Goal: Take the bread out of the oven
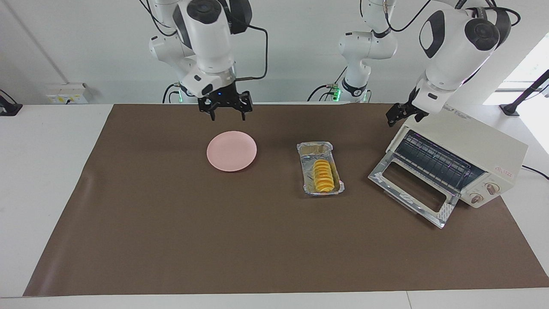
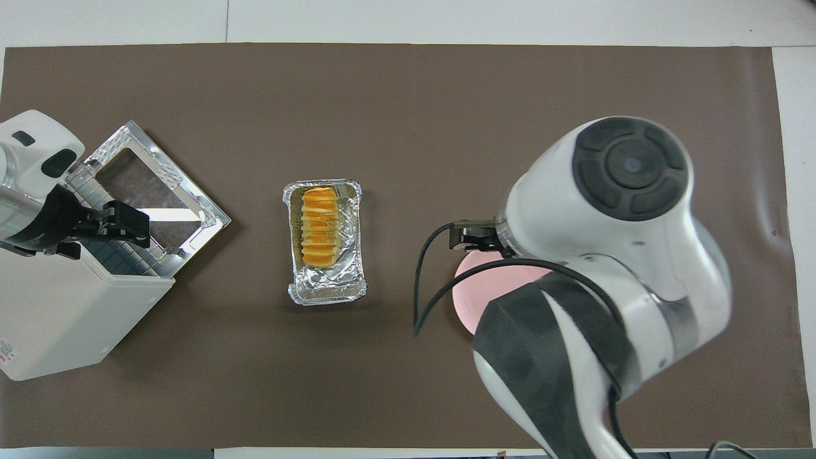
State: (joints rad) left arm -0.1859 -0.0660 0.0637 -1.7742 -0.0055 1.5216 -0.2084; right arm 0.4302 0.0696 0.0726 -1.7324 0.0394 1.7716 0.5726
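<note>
Between plate [image 1: 231, 151] and open oven [image 1: 465, 161] | bread [image 1: 323, 176] in foil tray [image 1: 305, 168]

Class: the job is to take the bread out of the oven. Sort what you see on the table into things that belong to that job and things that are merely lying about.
Belongs to the job:
bread, lying in the foil tray, already out on the mat
oven, door down, rack bare
left gripper, over the oven's top edge

Lying about:
pink plate
right gripper, moving above the plate
</note>
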